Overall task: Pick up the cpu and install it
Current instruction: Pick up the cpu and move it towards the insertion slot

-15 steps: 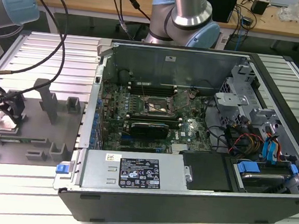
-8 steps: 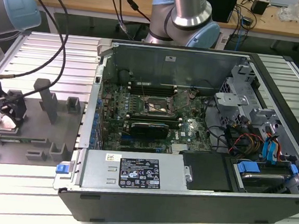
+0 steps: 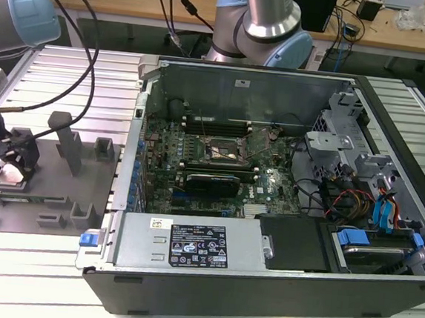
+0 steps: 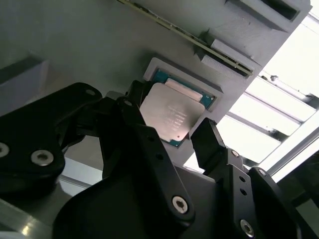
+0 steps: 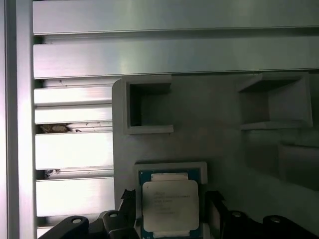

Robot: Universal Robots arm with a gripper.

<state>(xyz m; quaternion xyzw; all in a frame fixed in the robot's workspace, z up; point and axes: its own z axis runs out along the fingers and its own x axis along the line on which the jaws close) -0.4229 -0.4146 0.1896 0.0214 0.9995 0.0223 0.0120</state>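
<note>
The cpu point(image 4: 172, 115), a flat square chip with a silver-grey metal top and a green rim, lies in a shallow pocket of the grey fixture plate point(image 4: 75, 45). In the first wrist view the cpu point(image 5: 170, 205) still sits inside that pocket's raised frame. My gripper point(image 4: 172, 127) is lowered over it, one black finger on each side of the chip, with narrow gaps to its edges. In the exterior view the gripper point(image 3: 11, 164) is at the far left over the fixture plate point(image 3: 46, 189). The jaws stand open around the chip.
An open computer case point(image 3: 261, 282) fills the middle and right of the exterior view. Its motherboard has an open processor socket point(image 3: 224, 151) and a black expansion card point(image 3: 212, 183). Upright grey fixture blocks point(image 3: 69, 143) stand beside the gripper. Cables point(image 3: 87, 59) hang above the slatted aluminium table point(image 3: 31, 270).
</note>
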